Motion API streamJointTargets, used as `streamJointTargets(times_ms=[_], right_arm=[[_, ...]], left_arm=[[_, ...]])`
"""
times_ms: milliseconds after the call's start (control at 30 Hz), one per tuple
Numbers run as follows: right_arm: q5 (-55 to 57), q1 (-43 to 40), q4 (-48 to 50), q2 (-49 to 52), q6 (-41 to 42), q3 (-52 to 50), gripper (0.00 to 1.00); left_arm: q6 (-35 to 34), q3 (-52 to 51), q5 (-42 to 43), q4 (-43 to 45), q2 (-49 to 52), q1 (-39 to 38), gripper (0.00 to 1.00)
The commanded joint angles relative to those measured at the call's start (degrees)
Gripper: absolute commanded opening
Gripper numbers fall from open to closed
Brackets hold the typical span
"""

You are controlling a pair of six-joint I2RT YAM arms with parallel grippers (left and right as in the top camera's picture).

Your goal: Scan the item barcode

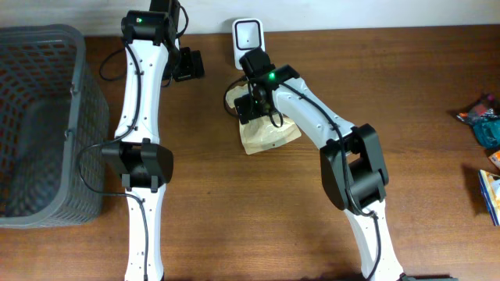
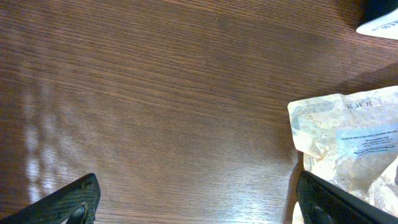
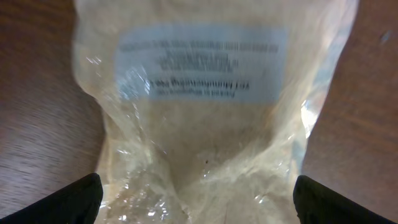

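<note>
The clear plastic pouch of pale beige powder with a light-blue printed label (image 3: 205, 124) lies flat on the brown wooden table (image 1: 234, 218), just in front of the white upright scanner (image 1: 248, 37). It looks soft, light and slippery, so it is probably best pinched at a flat edge seam. The right gripper (image 3: 199, 202) hovers over the pouch with its fingers apart. The left gripper (image 2: 199, 202) is beside it, its fingers also apart and holding nothing.

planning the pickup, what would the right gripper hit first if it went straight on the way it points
The bag: it lies dead ahead of the right gripper, whose jaws stand open either side of it, with the table beneath. How near is unclear.
</note>
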Motion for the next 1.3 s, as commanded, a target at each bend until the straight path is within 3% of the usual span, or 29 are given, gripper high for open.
streamJointTargets(times_ms=[0, 167, 200, 267, 300, 367, 467, 600, 933, 1267], right_arm=[[0.74, 0.7, 0.15, 3.78, 0.26, -1.86, 0.98], [0.76, 0.72, 0.37, 6.23, 0.28, -1.86, 0.99], [1.49, 0.72, 0.57, 6.27, 0.28, -1.86, 0.82], [2.21, 0.72, 1.18, 6.27, 0.98, -1.86, 0.39], [2.19, 0.72, 1.6, 6.27, 2.27, -1.86, 0.25], [2.19, 0.55, 1.92, 6.21, 4.44, -1.64, 0.14], [2.01, 0.28, 1.77, 5.95, 4.59, 0.11, 0.14], [2.01, -0.35, 0.5, 4.76, 4.59, 3.43, 0.04], [2.03, -2.99, -6.27, 4.74, 4.57, 23.91, 0.04], [2.03, -4.44, 22.43, 10.45, 4.59, 25.22, 0.04]], left_arm=[[-0.02, 0.2, -0.59, -0.07, -0.2, 0.13, 0.99], [-0.02, 0.2, -0.59, -0.07, -0.2, 0.13, 0.99], [-0.02, 0.2, -0.59, -0.07, -0.17, 0.13, 0.99], [-0.02, 0.2, -0.59, -0.07, -0.2, 0.13, 0.99], [-0.02, 0.2, -0.59, -0.07, -0.2, 0.13, 0.99], [-0.02, 0.2, -0.57, -0.09, -0.17, 0.13, 0.99], [-0.02, 0.2, -0.59, -0.07, -0.2, 0.13, 0.99], [-0.02, 0.2, -0.59, -0.07, -0.2, 0.13, 0.99], [-0.02, 0.2, -0.59, -0.07, -0.2, 0.13, 0.99], [-0.02, 0.2, -0.59, -0.09, -0.2, 0.13, 0.99]])
